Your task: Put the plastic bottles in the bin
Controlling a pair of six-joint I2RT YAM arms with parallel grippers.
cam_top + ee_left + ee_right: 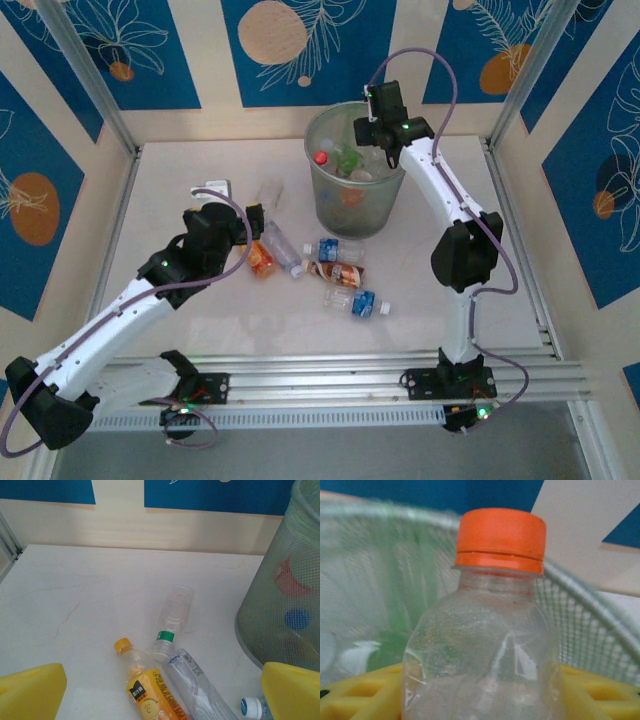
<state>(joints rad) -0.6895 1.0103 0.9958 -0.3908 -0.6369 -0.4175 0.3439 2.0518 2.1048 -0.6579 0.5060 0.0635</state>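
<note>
My right gripper (377,135) hangs over the bin (352,208), opening around a clear crushed bottle (487,645) with an orange cap (500,537); its yellow fingers (357,695) are on both sides. Inside the bin lie several bottles, one red-capped (321,157). My left gripper (257,222) is open well above the table, its yellow fingers (30,692) spread over an orange-label bottle (150,692) and a clear bottle (200,692). A green-banded clear bottle (172,622) lies beyond them. More bottles lie mid-table: blue-label (335,250), brown-label (338,272), blue-label (357,302).
The bin's mesh wall (280,605) stands close to the right of my left gripper. A small white object (212,187) sits on my left gripper. Aluminium frame posts (88,70) and walls enclose the table.
</note>
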